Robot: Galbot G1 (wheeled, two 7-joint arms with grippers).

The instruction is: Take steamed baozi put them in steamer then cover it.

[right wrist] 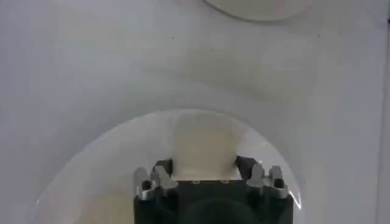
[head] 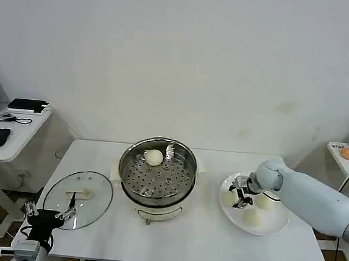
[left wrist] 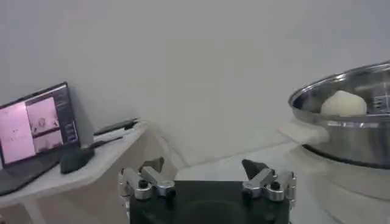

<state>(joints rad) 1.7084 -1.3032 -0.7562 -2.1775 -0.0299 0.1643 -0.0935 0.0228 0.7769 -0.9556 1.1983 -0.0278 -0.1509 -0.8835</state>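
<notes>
1. Right gripper [head: 237, 194] over the white plate [head: 276, 227], fingers [right wrist: 163, 170] spread around one steamed baozi [right wrist: 204, 146].
2. One baozi [head: 154, 157] in the steamer [head: 157, 172].
3. Glass cover [head: 77, 198] flat beside the steamer.
4. Left gripper [head: 50, 211] spread, idle at the cover's near edge.

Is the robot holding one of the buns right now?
The right gripper is closing around a steamed baozi on the plate, fingers at its sides; a firm hold cannot be told. The left gripper holds nothing.

Cream-white baozi [head: 154, 157], shiny silver perforated steamer [head: 157, 173], clear glass cover [head: 78, 198]; white plate [head: 276, 227], white table [head: 213, 244]
</notes>
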